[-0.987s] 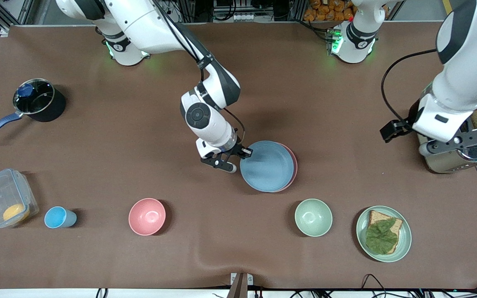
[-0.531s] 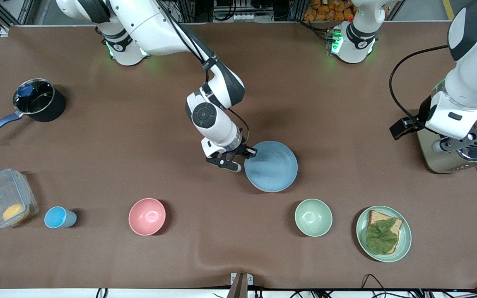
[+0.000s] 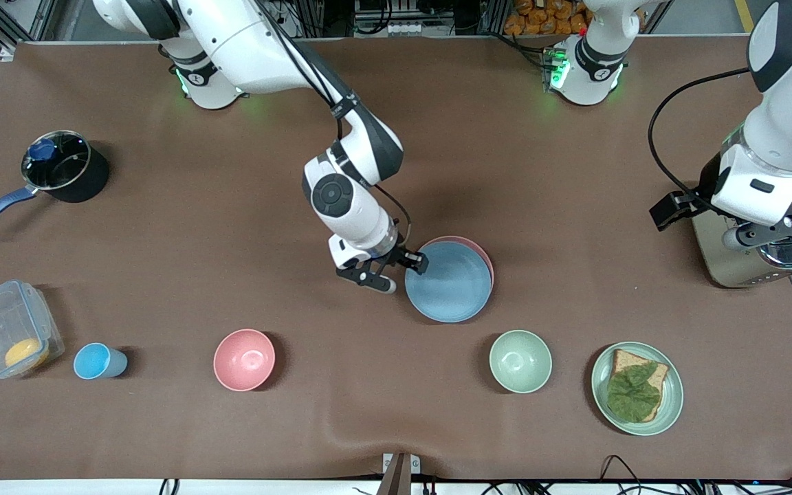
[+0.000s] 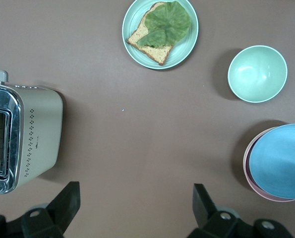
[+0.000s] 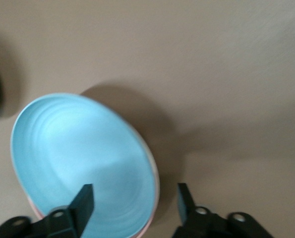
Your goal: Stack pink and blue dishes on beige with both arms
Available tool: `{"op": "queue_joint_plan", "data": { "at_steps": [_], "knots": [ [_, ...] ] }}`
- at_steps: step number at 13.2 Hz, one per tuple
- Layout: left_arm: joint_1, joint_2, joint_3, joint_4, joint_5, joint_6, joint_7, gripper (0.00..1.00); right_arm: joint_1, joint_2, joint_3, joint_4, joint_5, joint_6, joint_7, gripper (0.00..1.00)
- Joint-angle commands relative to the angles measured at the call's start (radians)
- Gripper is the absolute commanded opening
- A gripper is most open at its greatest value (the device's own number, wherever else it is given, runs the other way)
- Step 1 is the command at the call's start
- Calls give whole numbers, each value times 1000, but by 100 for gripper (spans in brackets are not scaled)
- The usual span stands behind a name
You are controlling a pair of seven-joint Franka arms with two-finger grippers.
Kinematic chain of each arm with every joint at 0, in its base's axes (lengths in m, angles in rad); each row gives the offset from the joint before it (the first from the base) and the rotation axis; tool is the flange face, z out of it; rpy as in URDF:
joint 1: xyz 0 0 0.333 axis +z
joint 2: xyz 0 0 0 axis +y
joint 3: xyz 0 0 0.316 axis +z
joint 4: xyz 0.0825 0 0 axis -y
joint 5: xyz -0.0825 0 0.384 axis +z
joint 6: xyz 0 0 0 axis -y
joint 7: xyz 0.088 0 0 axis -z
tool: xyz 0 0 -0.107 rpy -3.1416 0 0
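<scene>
The light blue plate (image 3: 449, 282) lies on the pale pink plate (image 3: 482, 251) at mid-table, and only a sliver of pink rim shows at the edge farther from the front camera. No beige plate shows in any view. My right gripper (image 3: 401, 273) is open at the stack's edge toward the right arm's end. In the right wrist view the right gripper (image 5: 135, 201) straddles the rim of the blue plate (image 5: 78, 158), one finger over it and one outside. My left gripper (image 3: 781, 230) hangs open over the toaster, holding nothing. The left wrist view shows the left gripper (image 4: 136, 208) above bare table, with the blue plate (image 4: 281, 161) off to one side.
A toaster (image 3: 746, 261) stands at the left arm's end. A green bowl (image 3: 520, 361) and a green plate with toast and lettuce (image 3: 636, 388) lie nearer the front camera. A pink bowl (image 3: 244, 359), blue cup (image 3: 97, 361), clear box (image 3: 9, 337) and pot (image 3: 62, 165) are toward the right arm's end.
The blue plate slid across the pink one toward the left arm's end, then slightly nearer the camera. The left arm drifted farther toward its end of the table.
</scene>
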Motion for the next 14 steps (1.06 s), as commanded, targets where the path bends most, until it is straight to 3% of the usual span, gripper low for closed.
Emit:
{"op": "queue_joint_plan", "data": {
  "at_steps": [1, 6, 9, 14],
  "knots": [
    [3, -5, -6, 6, 7, -14, -1, 100, -54, -81, -64, -7, -13, -192, -175, 100],
    [5, -5, -2, 6, -7, -11, 14, 100, -160, -174, -262, -47, -13, -433, -707, 100],
    [5, -2, -3, 6, -8, -11, 16, 100, -188, -233, -381, -73, -24, -536, -887, 100],
    [0, -2, -6, 6, -7, -11, 16, 100, -195, -340, -518, -73, -165, -648, -1104, 100]
  ]
}}
